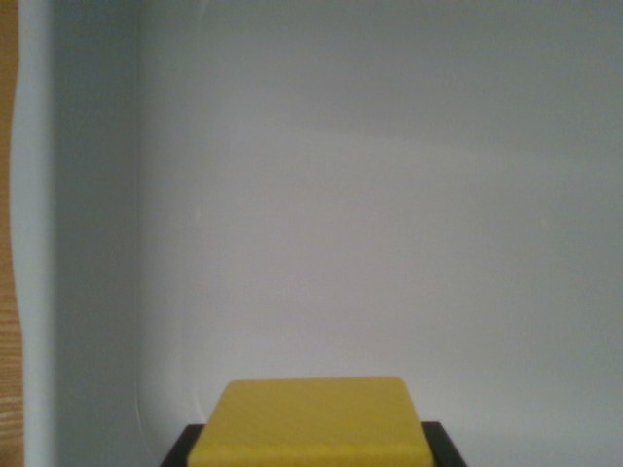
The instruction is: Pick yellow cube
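Note:
The yellow cube (311,423) fills the bottom middle of the wrist view, and only its top face and upper front edge show. Black fingertips (183,449) of my gripper (311,452) press against its left and right sides at the lower edge of the picture. The gripper is shut on the cube. The cube's underside and the rest of the fingers are cut off by the frame, so whether it rests on the floor below cannot be told.
A white bin floor (370,224) spreads beneath and beyond the cube. The bin's raised wall (39,243) runs down the wrist view's left, with a strip of wooden table (8,292) outside it.

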{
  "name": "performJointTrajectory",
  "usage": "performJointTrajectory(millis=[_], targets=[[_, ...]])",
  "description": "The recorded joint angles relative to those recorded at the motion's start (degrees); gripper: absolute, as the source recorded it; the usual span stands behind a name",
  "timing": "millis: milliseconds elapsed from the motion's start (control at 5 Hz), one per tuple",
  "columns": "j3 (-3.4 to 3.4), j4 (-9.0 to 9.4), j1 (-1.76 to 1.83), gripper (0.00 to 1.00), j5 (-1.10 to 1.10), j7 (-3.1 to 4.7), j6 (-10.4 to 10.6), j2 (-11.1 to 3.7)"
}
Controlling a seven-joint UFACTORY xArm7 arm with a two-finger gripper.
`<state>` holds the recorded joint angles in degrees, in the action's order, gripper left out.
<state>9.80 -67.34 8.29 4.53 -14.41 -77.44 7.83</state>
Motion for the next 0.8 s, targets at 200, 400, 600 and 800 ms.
performJointTrajectory(millis=[200,400,600,800], targets=[[-0.05,-1.37,-0.04,1.00,0.09,0.01,-2.2,0.79],[-0.05,-1.37,-0.04,1.00,0.09,0.01,-2.2,0.79],[-0.09,-2.74,-0.07,1.00,0.17,0.01,-4.3,1.57],[-0.09,-2.74,-0.07,1.00,0.17,0.01,-4.3,1.57]])
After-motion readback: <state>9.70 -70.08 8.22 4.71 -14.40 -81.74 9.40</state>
